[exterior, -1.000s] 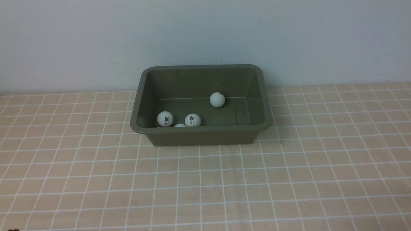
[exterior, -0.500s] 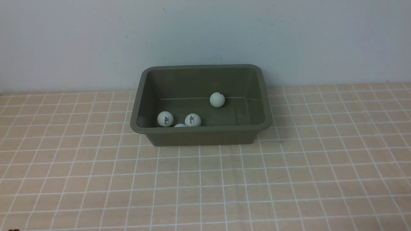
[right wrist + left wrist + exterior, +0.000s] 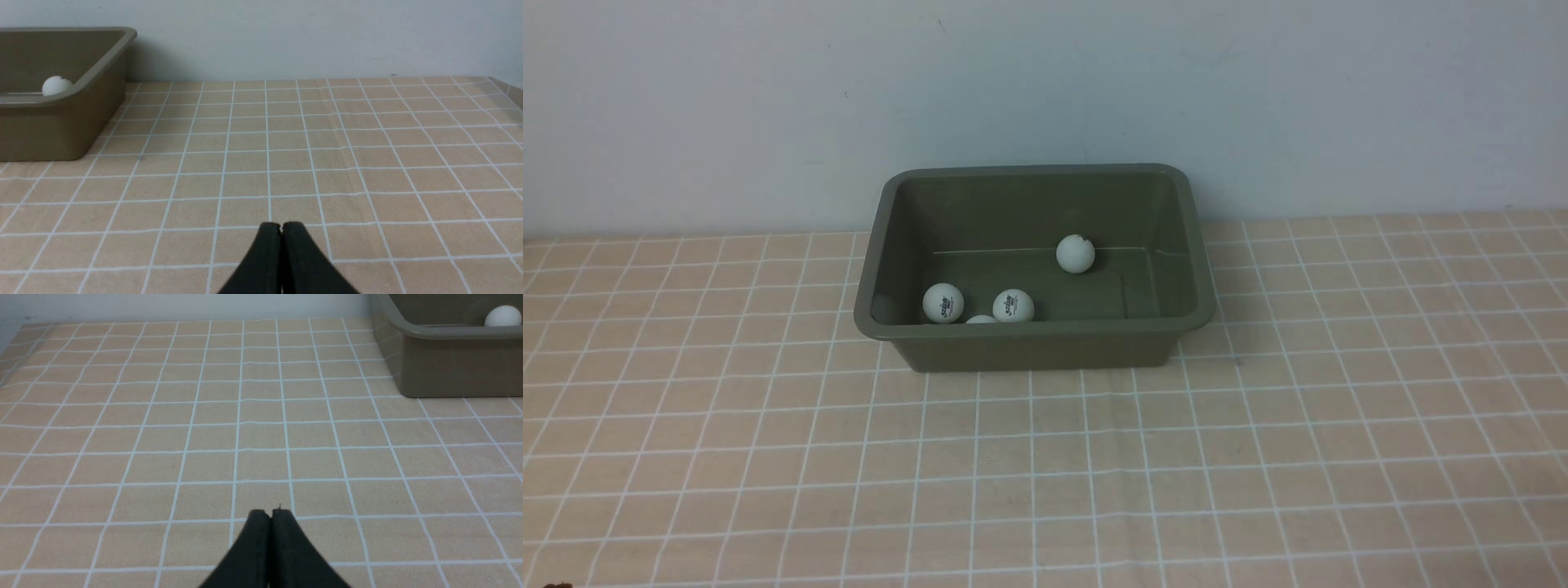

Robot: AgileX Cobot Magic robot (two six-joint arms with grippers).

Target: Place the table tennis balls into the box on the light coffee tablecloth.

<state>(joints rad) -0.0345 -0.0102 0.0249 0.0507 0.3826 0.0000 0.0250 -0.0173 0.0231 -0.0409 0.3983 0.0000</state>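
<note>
The olive-green box stands on the light coffee tablecloth near the back wall. Inside it lie several white table tennis balls: one near the far wall, two near the front left, and the top of another peeks over the front rim. Neither arm shows in the front view. In the left wrist view my left gripper is shut and empty over bare cloth, with the box far off. My right gripper is likewise shut and empty, the box far off.
A pale wall rises right behind the box. The grid-printed cloth stretches wide on both sides of the box and in front of it. The cloth's edge shows in the right wrist view.
</note>
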